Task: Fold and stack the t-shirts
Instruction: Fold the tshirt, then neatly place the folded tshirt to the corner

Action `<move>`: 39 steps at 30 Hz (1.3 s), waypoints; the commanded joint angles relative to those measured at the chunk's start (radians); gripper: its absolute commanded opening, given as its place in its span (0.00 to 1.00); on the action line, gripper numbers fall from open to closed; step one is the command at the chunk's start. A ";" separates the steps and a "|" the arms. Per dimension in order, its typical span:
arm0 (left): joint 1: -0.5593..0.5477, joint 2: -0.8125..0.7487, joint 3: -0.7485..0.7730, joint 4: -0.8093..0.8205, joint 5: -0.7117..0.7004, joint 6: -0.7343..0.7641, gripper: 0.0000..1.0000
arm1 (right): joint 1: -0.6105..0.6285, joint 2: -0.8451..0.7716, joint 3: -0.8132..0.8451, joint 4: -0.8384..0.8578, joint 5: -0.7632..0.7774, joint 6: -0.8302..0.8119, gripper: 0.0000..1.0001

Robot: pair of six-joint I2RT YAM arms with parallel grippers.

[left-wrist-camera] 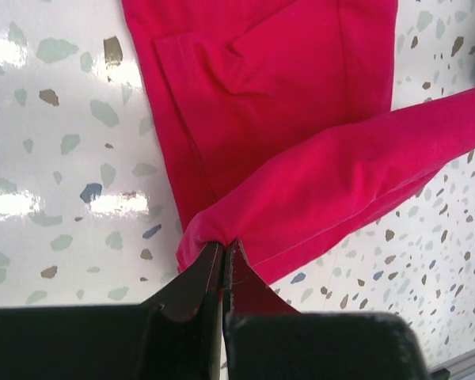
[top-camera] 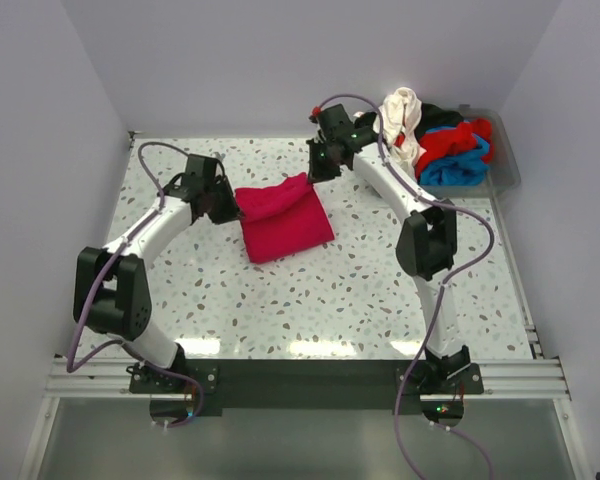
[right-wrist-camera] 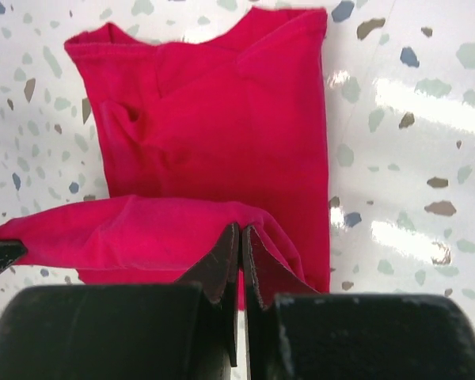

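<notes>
The left end effector (left-wrist-camera: 223, 252) and right end effector (right-wrist-camera: 241, 237) each gripped one end of the crimson-pink t-shirt (top-camera: 285, 222)'s raised near edge, the rest lying mid-bench (top-camera: 380, 290); other t-shirts (top-camera: 445, 140) sat heaped in the bin (top-camera: 508, 165)

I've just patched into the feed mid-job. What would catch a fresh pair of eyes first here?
First is the crimson-pink t-shirt, partly folded at the middle of the speckled table. The left gripper and right gripper are each shut on a corner of its lifted fold. Next comes the heap of other shirts, cream, black, red and blue, piled in the grey bin at the far right corner.
</notes>
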 commanded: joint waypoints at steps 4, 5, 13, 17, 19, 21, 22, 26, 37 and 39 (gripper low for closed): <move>0.050 0.124 0.155 0.153 -0.069 0.030 0.00 | -0.009 0.079 0.146 0.185 0.111 0.038 0.00; 0.063 0.144 0.178 0.166 -0.088 0.021 0.14 | -0.010 0.091 0.148 0.219 0.131 0.064 0.00; 0.079 0.218 0.324 0.227 -0.123 0.003 1.00 | -0.030 0.038 0.117 0.385 0.158 0.109 0.94; 0.079 0.187 0.240 0.245 -0.087 0.010 1.00 | -0.030 -0.077 -0.076 0.454 0.122 0.059 0.95; 0.079 0.175 0.201 0.264 -0.052 0.010 1.00 | -0.029 -0.114 -0.131 0.453 0.077 0.039 0.92; 0.079 0.153 0.146 0.290 -0.026 0.012 1.00 | -0.030 -0.130 -0.165 0.454 0.039 0.029 0.88; 0.079 0.146 0.128 0.301 -0.011 0.012 1.00 | -0.029 -0.140 -0.193 0.456 0.016 0.031 0.87; 0.079 0.110 0.037 0.333 -0.007 0.004 1.00 | -0.026 -0.131 -0.239 0.468 -0.119 0.054 0.73; 0.079 0.103 -0.178 0.564 0.140 -0.103 1.00 | -0.026 -0.016 -0.288 0.411 -0.282 0.092 0.53; 0.079 0.115 -0.208 0.598 0.146 -0.115 1.00 | -0.026 0.010 -0.288 0.388 -0.288 0.089 0.51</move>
